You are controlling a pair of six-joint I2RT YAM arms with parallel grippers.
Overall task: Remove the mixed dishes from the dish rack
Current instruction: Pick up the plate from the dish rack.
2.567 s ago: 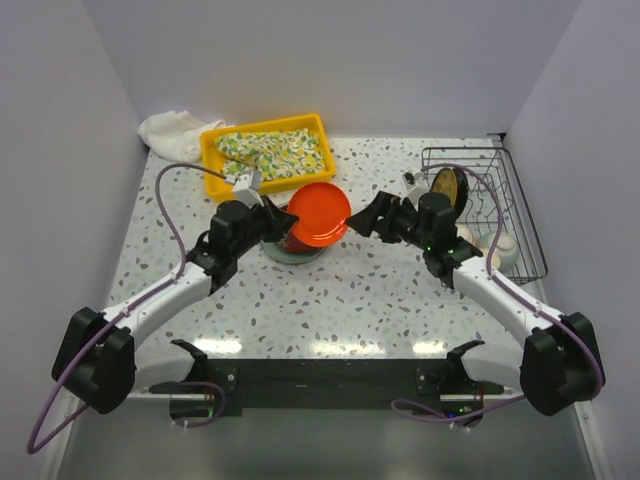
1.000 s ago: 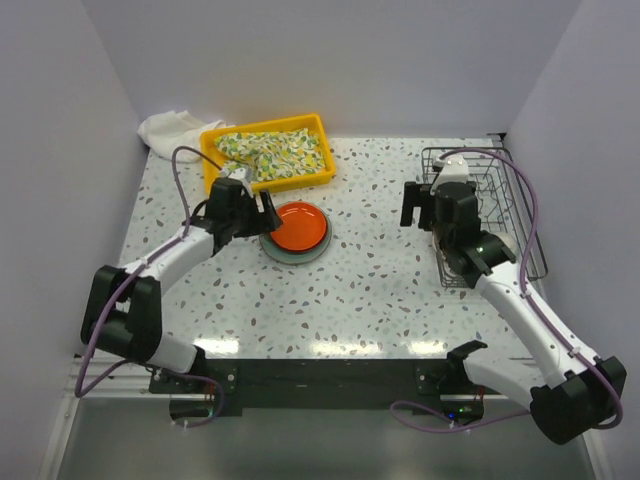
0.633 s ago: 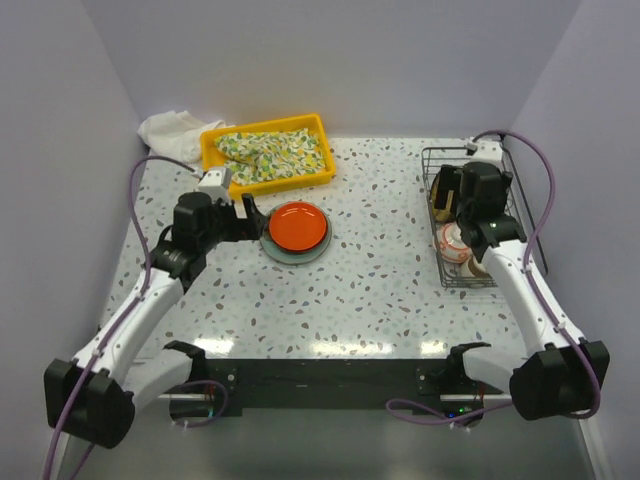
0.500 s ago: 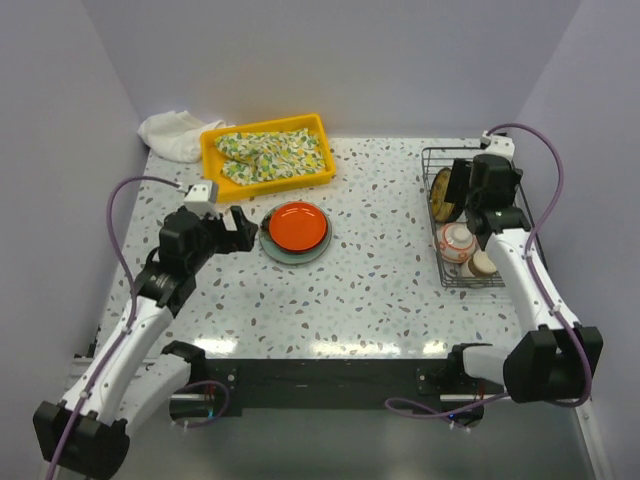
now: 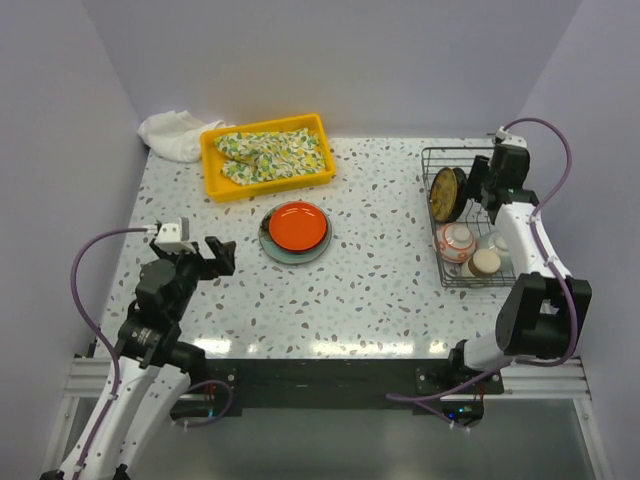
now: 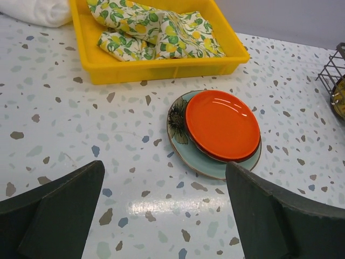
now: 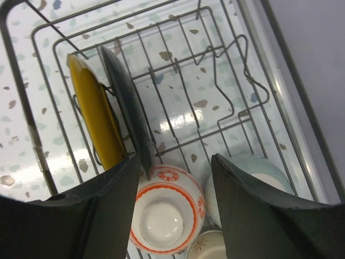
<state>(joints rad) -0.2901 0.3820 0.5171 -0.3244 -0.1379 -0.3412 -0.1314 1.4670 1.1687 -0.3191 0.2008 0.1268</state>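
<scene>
- My right claw (image 7: 176,162) is hanging over the dish rack (image 7: 215,54) with its fingers apart, clamping nothing. Those fingers are blocking both lower corners of the wrist view.
- One finger is covering part of the celadon bowl (image 7: 259,172), and the bottom edge is cutting off the small tan cup (image 7: 207,245).
- The red-patterned white bowl (image 7: 164,216) is lying upside down in the rack, showing between my fingers.
- The brown-yellow plate (image 7: 97,113) is standing on edge in the tines, just beside a dark plate (image 7: 126,102). I am seeing the dark one edge-on only, so I cannot tell its face.
- My left claw (image 6: 164,167) is gaping wide over the table (image 6: 64,124), holding nothing.
- It is facing the red plate (image 6: 222,125), which is sitting on the pale green-blue plate (image 6: 186,148) and hiding most of it.
- Beyond them, the yellow tray (image 6: 161,65) with the floral cloth (image 6: 156,27) is running off the top edge.
- From above, my right arm is reaching far forward along the right side, with its wrist turning in over the rack's far end (image 5: 478,182).
- My left arm is sitting drawn back at the near left, with its claw (image 5: 218,256) aiming toward the centre.
</scene>
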